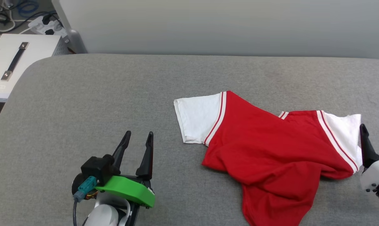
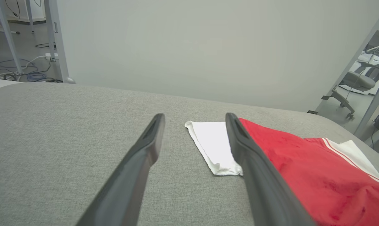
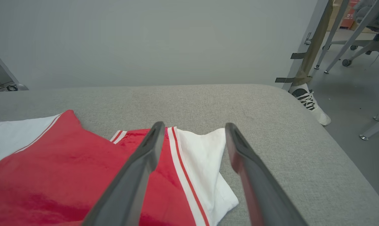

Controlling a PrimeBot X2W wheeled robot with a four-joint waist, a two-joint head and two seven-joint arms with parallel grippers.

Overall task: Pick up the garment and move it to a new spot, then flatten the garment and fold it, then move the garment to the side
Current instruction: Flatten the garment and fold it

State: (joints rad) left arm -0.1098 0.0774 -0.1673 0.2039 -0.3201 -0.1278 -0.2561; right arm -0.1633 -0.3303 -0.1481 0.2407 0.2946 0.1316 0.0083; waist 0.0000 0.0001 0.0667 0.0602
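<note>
Garment [image 1: 271, 147] lies rumpled on the grey desk [image 1: 82, 94], both hands wide and empty.
Right hand [image 1: 375, 127] sits at the garment's near sleeve and left hand [image 1: 139, 134] well off the other. Pinching one layer could drag it askew and deepen the creases.
</note>
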